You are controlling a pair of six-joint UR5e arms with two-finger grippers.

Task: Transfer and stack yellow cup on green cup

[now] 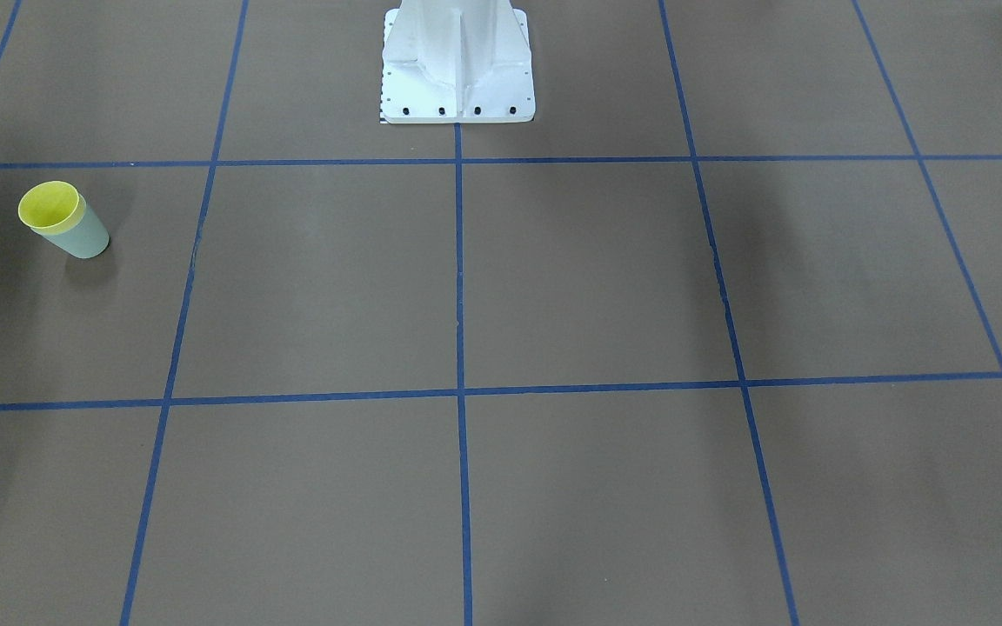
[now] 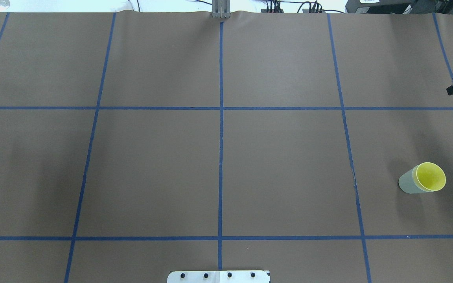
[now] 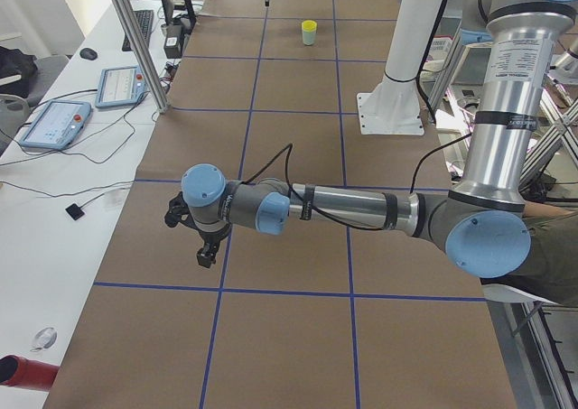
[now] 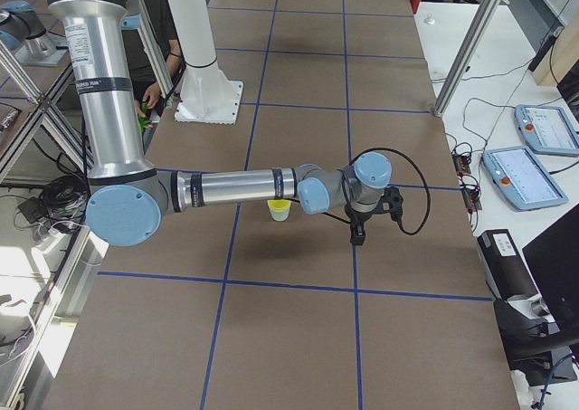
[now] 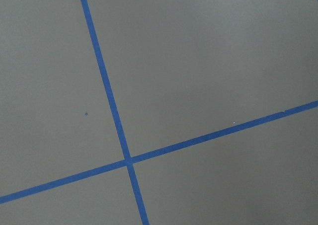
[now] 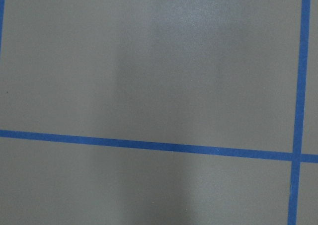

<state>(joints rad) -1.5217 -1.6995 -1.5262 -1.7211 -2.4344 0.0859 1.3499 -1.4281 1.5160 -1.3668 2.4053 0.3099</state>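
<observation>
The yellow cup (image 2: 431, 177) already sits nested inside the green cup (image 2: 406, 184). Only a thin band of its yellow rim shows above the pale green wall. The pair stands upright, mouth up, close to the robot's right-hand edge of the surface (image 2: 281, 165), roughly midway between the robot's edge and the far edge.

The right fingers (image 4: 357, 238) are the nearer ones. They point down over the surface, and the stack lies from them back toward the robot's edge, apart from them. The left fingers (image 3: 205, 257) hang near the opposite edge, well away. Neither holds a cup, and both sets are spread wide open.

The overhead and front views show the nesting clearly but almost nothing of the arms. The side views show both arms. The wrist cameras see only brown paper and blue tape lines. The stacking looks done.
</observation>
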